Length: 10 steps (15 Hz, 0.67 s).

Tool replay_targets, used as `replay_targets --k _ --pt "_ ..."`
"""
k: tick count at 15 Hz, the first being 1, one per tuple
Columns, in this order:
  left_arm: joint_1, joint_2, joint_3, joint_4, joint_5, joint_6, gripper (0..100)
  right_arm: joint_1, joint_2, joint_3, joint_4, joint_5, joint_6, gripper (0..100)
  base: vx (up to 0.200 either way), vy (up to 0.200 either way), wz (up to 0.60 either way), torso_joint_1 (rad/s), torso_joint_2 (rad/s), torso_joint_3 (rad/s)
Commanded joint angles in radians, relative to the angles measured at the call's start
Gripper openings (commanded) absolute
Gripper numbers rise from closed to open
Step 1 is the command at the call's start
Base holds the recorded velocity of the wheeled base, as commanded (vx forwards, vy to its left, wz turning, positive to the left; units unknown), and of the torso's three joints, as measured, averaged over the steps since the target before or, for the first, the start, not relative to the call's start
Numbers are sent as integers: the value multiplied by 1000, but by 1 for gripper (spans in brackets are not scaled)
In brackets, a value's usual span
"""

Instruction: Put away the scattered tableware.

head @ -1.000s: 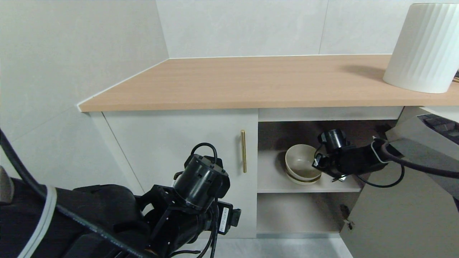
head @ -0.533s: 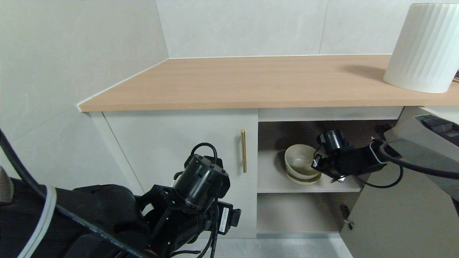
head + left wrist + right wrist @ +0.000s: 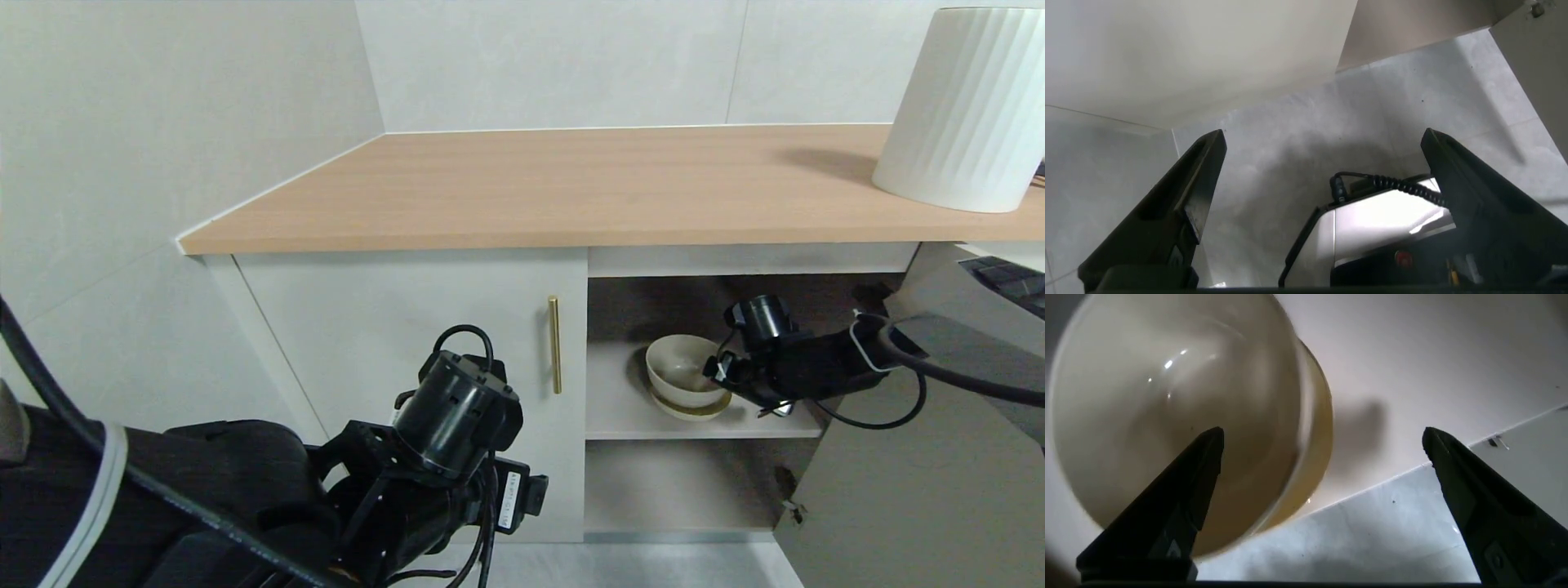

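Since it looks like glazed ceramic, the round cream bowl (image 3: 678, 371) should be stiff, slick, fairly heavy and easy to chip, so it is best taken by its rim. It sits nested in a yellowish bowl (image 3: 694, 408) on the white cupboard's upper shelf (image 3: 612, 416), with the right gripper (image 3: 1320, 439) spread wide just beside it. The left gripper (image 3: 1323, 135), also spread, hangs low over the grey floor (image 3: 1274, 163). No writing shows on either bowl

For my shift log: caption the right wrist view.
Open right gripper at a cream bowl stacked on a yellowish dish, cabinet shelf.
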Motion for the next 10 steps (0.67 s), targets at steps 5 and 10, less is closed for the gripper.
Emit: replay_targets --k 5,10 --pt "100 -202 49 1 -1 -35 100 68 -384 378 0 126 -136 100 0 0 0 0 0 0" --pt "218 -418 147 24 -40 -29 100 206 -816 657 43 231 -305 100 0 0 0 0 0 0"
